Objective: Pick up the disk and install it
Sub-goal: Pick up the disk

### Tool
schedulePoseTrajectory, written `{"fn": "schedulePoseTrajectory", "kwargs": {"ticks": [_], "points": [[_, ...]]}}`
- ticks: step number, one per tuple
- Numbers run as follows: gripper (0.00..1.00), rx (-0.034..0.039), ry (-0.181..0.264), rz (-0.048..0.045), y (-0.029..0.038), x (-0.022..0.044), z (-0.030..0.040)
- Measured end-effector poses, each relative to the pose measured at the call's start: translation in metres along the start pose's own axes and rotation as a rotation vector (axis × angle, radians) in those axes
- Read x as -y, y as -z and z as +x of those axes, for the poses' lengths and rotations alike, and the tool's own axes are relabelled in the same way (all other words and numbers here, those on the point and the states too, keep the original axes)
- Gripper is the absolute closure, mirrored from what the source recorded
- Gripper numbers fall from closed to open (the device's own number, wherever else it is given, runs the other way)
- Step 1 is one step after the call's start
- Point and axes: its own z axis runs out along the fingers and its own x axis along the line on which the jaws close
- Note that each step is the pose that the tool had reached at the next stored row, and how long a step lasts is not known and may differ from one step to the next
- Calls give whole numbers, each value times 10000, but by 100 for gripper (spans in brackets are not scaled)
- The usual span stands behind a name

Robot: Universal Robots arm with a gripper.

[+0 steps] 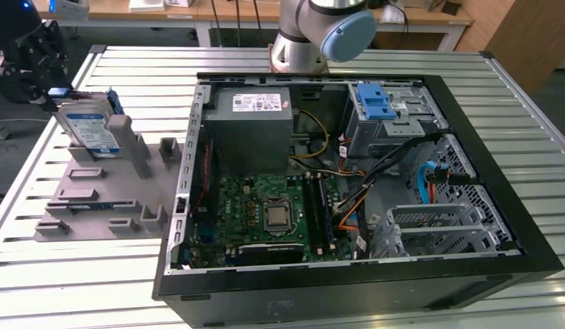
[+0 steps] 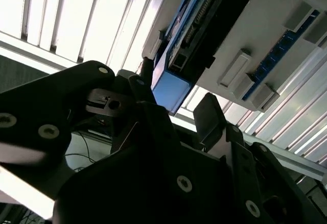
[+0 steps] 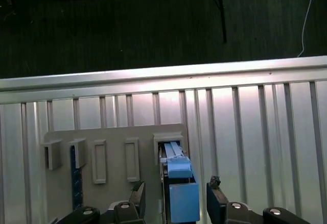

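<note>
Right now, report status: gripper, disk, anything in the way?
Gripper open, astride disk end. Disk upright in grey fixture, ungripped. No obstruction seen.

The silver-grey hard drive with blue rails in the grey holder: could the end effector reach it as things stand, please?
Likely yes: in the first wrist view the open end effector straddles the blue end of the silver-grey hard drive, nothing between them.

Even light in the exterior view; in the second wrist view, glaring table slats [image 2: 92,15] behind a dark end effector [image 2: 175,91].
</note>
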Motion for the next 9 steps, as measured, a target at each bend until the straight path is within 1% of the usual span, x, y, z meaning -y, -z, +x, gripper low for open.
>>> {"fn": "schedulePoseTrajectory", "kwargs": {"ticks": [3,4,9], "points": [[42,-1,1,0,0,0,0],[49,0,1,1,-3,0,0],[49,0,3,3,-51,1,-2]]}}
